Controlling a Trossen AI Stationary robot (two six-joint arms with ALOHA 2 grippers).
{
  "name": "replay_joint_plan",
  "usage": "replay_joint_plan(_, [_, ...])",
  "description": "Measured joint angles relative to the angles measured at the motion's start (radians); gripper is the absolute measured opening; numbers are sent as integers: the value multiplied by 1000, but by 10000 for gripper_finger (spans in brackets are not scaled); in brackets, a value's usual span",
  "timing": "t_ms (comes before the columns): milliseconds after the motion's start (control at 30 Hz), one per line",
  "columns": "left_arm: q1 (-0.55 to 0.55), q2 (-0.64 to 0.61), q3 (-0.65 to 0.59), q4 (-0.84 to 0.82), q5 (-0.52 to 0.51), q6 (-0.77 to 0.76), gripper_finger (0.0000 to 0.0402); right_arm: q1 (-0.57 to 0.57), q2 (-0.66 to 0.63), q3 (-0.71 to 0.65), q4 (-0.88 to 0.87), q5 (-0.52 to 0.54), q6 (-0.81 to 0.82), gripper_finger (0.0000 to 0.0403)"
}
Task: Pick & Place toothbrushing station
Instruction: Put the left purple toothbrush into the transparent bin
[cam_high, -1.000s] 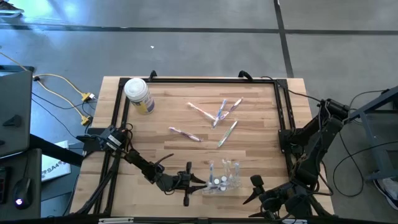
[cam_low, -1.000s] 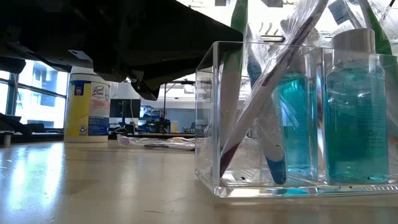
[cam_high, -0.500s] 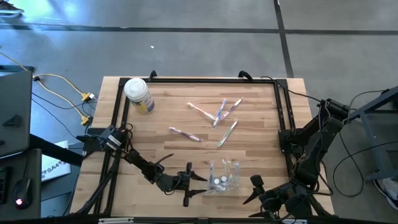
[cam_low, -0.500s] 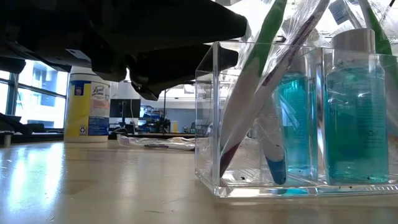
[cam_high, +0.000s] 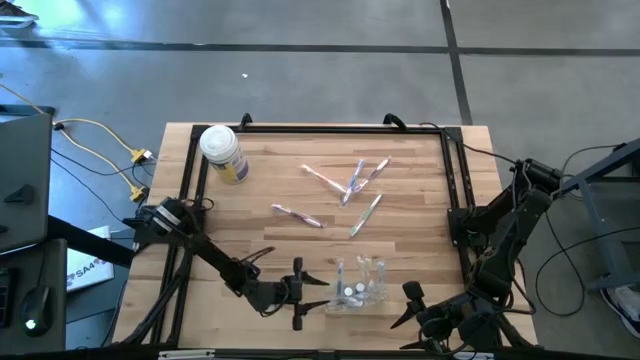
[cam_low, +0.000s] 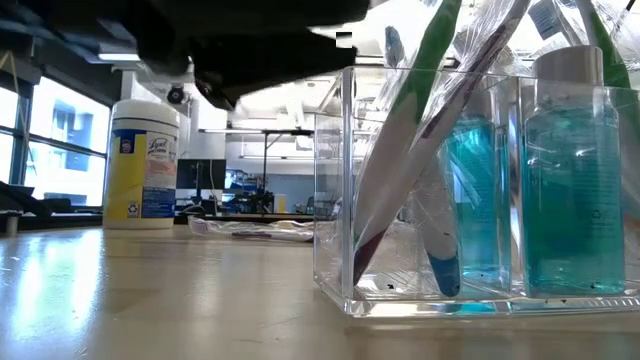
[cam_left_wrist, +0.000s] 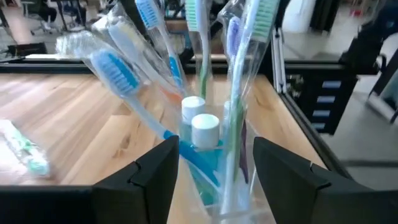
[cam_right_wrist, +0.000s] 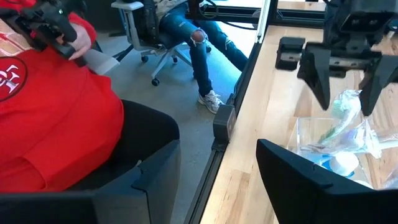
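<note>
The holder (cam_high: 360, 283) stood near the table's (cam_high: 280, 180) front edge, toothbrushes (cam_left_wrist: 205, 74) standing in it. Behind it, more toothbrushes (cam_high: 350, 185) lay scattered mid-table. The jar (cam_high: 222, 153) stood at the back left corner, well apart from them.
</note>
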Motion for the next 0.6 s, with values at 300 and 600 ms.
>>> replay_joint_plan(300, [-81,-190,0,-402,-277,-57,207,0,0,0,-6,0,34,203])
replay_joint_plan(600, [-100,-388,0,-894,-434,-308,207,0,0,0,-4,0,80,203])
